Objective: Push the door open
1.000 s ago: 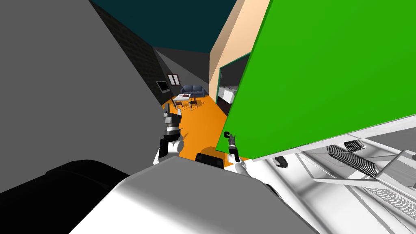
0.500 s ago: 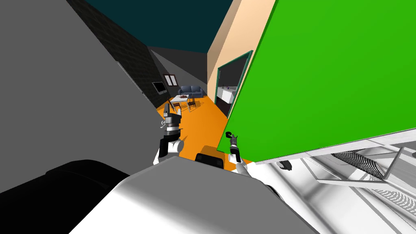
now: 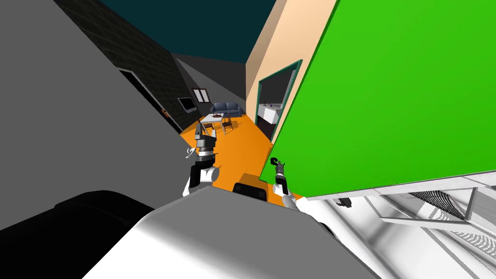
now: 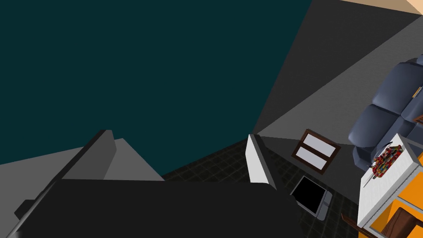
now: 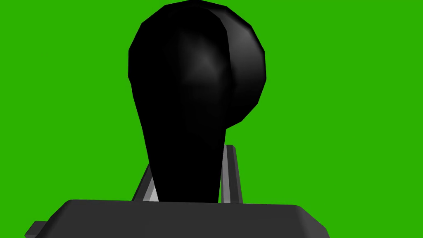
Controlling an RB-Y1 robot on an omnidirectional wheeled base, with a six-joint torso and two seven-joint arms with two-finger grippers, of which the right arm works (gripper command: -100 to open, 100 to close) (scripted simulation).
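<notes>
Right wrist view: right tool (image 5: 188, 165) clamps the rounded black knob (image 5: 198, 74) on the flat green door (image 5: 62, 103); left tool (image 4: 178, 134) gapes empty.

Orange floor (image 3: 244, 145) extends ahead of the left gripper (image 3: 199, 127) and the right gripper (image 3: 274, 161) and passes between them. Well ahead of the left jaws, a white table (image 4: 386, 188) stands on this floor. It carries a red, multicoloured heap (image 4: 386, 159), contents not identifiable. Brown chairs (image 3: 227, 124) stand just beside the table on its nearer side. A dark blue sofa (image 3: 227, 107) stands on the floor beyond the table.
</notes>
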